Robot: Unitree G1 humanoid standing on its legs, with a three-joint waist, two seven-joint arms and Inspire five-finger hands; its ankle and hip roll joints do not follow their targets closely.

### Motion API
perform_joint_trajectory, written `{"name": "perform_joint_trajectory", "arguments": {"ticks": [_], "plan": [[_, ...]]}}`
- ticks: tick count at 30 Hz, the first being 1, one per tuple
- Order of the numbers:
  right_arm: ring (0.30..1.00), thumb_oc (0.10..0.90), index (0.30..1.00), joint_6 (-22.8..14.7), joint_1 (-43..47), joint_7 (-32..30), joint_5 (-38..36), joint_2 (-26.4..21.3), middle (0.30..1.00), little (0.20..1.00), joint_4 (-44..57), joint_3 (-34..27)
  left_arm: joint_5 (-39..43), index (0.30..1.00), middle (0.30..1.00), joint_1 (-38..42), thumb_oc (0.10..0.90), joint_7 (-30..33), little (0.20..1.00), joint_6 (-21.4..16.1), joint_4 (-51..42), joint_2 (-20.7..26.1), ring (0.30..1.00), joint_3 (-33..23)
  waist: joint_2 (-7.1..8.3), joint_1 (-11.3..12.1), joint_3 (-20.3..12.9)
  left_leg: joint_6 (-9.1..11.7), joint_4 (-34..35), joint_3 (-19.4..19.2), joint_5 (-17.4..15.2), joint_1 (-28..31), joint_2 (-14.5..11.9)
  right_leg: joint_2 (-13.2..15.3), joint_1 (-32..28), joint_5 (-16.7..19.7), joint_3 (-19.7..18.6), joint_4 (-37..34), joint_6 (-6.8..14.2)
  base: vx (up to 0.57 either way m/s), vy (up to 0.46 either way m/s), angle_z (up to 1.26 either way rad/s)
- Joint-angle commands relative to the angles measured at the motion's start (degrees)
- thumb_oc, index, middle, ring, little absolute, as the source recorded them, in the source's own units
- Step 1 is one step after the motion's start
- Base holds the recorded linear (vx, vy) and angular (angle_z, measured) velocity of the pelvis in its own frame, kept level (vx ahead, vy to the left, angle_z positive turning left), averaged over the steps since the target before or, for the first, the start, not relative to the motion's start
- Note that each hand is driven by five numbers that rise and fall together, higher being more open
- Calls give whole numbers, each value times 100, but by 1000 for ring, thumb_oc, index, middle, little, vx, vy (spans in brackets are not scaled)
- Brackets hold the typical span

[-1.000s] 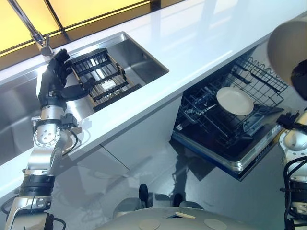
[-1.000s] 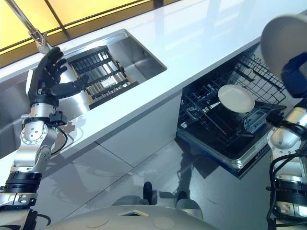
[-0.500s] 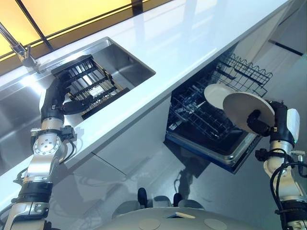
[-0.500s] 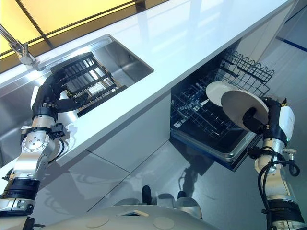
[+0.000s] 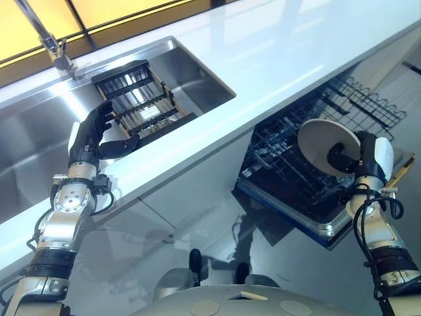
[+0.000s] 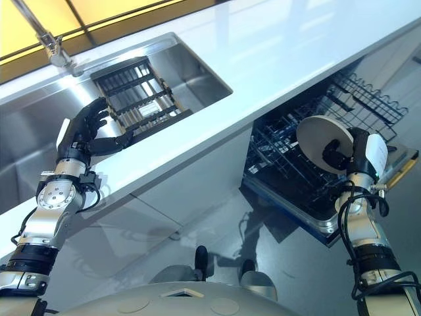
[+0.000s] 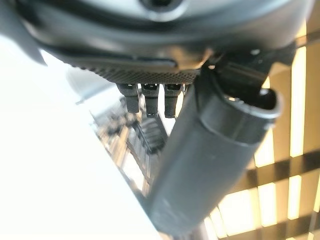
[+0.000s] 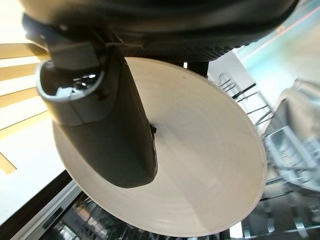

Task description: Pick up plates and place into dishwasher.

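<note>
Over the open dishwasher rack, the right hand pinches a plate on its edge, face tilted toward the rack just below. The left hand hangs loose and empty by the sink, far away.

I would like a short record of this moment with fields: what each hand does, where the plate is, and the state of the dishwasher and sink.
right hand: shut on the plate, thumb across its face
plate: held tilted on edge above the dishwasher rack, not yet set in it
left hand: open, holding nothing, raised over the sink by the dish rack
dishwasher: door open, wire rack pulled out
sink: steel, with a dark dish rack inside
faucet: at the sink's far edge
</note>
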State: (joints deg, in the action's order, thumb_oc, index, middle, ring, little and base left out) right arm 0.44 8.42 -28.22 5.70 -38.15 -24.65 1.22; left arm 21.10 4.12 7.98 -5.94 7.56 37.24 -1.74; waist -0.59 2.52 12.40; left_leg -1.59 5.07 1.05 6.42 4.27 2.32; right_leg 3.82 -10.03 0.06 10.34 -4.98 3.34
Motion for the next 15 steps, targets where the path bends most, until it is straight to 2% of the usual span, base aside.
{"name": "perform_joint_trajectory", "arguments": {"ticks": [1, 10, 15], "plan": [[300, 100, 300, -81, 942, -556, -82, -652, 300, 200, 163, 73, 86, 900, 900, 491, 800, -19, 900, -519, -430, 395, 900, -79, -30, 203, -202, 39, -353, 35, -788, 85, 202, 21, 670, -347, 166, 1118, 294, 60, 10, 22], [300, 100, 300, 876, 1219, -371, 97, -576, 300, 200, -449, 500, 183, 900, 900, 462, 800, -145, 900, -467, -536, 424, 900, -120, -61, 405, -25, 22, -499, 193, -756, -111, 240, 84, 759, -362, 228, 1214, 270, 36, 9, 16], [300, 100, 300, 1157, 1251, -133, 143, -515, 300, 200, -677, 699, 270, 900, 900, 450, 800, -170, 900, -448, -596, 458, 900, -153, -74, 441, 64, 3, -499, 224, -737, -155, 250, 117, 817, -383, 228, 1285, 278, -1, 21, 8]]}}
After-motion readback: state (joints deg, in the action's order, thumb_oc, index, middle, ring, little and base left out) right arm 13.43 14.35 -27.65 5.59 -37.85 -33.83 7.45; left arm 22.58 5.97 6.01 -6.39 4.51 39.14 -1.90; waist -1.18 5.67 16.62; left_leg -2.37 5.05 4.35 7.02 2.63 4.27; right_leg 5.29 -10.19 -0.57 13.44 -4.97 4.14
